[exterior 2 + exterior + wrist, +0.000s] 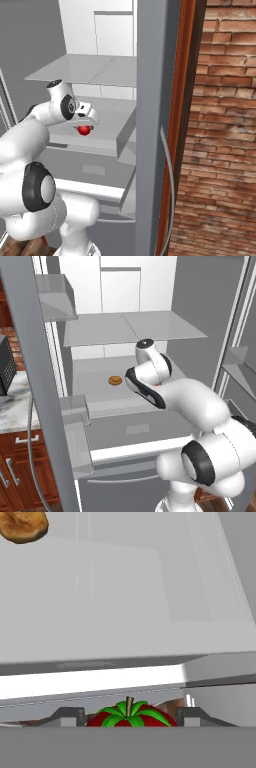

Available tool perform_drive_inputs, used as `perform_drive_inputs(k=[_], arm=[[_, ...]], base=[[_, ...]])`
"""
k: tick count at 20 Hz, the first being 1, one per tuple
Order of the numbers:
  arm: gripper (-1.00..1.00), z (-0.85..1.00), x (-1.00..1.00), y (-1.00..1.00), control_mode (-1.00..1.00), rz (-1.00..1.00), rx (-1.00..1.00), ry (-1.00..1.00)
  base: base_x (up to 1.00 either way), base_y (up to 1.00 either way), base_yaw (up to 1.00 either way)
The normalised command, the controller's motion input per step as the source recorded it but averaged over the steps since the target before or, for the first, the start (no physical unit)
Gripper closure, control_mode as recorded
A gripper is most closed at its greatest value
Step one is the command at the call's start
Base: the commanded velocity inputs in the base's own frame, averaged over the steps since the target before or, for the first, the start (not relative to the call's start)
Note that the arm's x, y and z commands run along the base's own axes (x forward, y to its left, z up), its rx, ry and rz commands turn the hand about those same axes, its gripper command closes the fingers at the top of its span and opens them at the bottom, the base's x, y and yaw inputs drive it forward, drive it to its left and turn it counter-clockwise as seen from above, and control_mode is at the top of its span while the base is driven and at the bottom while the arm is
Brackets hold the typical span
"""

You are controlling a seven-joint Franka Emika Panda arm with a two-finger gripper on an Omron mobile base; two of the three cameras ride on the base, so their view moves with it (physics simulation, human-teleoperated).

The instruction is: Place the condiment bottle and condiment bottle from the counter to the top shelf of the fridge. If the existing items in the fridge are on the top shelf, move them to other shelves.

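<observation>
My gripper (86,125) is inside the open fridge (190,301), shut on the small red tomato (84,131) with a green stem. In the hand view the tomato (131,716) sits between the two fingertips (67,717). It hangs just above the deeper grey shelf (95,396) that has a drawer front. The tan bun-like disc (115,380) lies on that same shelf to the left, also seen in the hand view (22,526). The top shelf (100,331) with its seam line is bare. Both condiment bottles are out of view.
The open fridge door (35,381) with grey bins (75,416) stands at the left, the marble counter (12,401) and a dark microwave (5,366) beyond it. The other door (152,125) and a brick wall (225,125) close off the right.
</observation>
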Motion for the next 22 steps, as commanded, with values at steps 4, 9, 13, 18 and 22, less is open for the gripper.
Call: perform_drive_inputs(k=[4, 9, 13, 18, 22], arm=[[1.00, -0.22, 0.49, -0.13, -1.00, -0.01, 0.00, 0.00], [1.00, -0.26, 0.37, -0.11, -1.00, 0.00, 0.00, -0.01], [1.00, -0.20, 0.33, -0.03, -1.00, 0.00, 0.00, -0.02], [1.00, -0.26, 0.44, 0.00, -1.00, 0.00, 0.00, -0.06], [1.00, -0.23, 0.69, 0.00, -1.00, 0.00, 0.00, -0.06]], base=[[0.00, 0.00, 0.00], [0.00, 0.00, 0.00], [0.00, 0.00, 0.00], [0.00, 0.00, 0.00], [0.00, 0.00, 0.00]])
